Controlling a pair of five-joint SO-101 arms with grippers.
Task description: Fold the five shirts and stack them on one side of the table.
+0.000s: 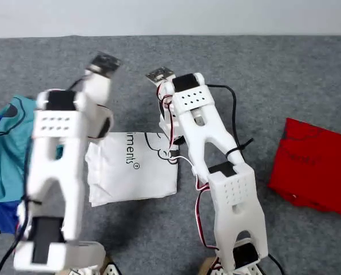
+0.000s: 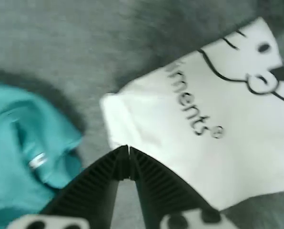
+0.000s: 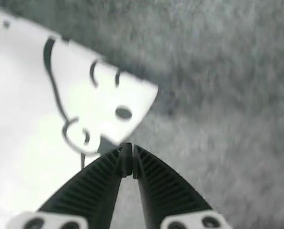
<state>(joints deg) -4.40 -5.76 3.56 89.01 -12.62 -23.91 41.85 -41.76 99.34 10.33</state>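
We see the left gripper (image 2: 129, 153) with its jaws pressed together, its tips at an edge of the white shirt (image 2: 204, 109). No cloth is caught between them. The right gripper (image 3: 126, 153) is also pressed together. It sits at the shirt's other side, by the corner with the drawn face, and there we cannot tell if it pinches fabric. From above, the white shirt lies folded mid-bench (image 1: 262, 74), between the two arms. A crumpled teal shirt (image 1: 10, 149) lies near it on the left arm's side, on top of a blue shirt (image 1: 0, 216). A folded red shirt (image 1: 316, 166) lies well apart at the bench's right side.
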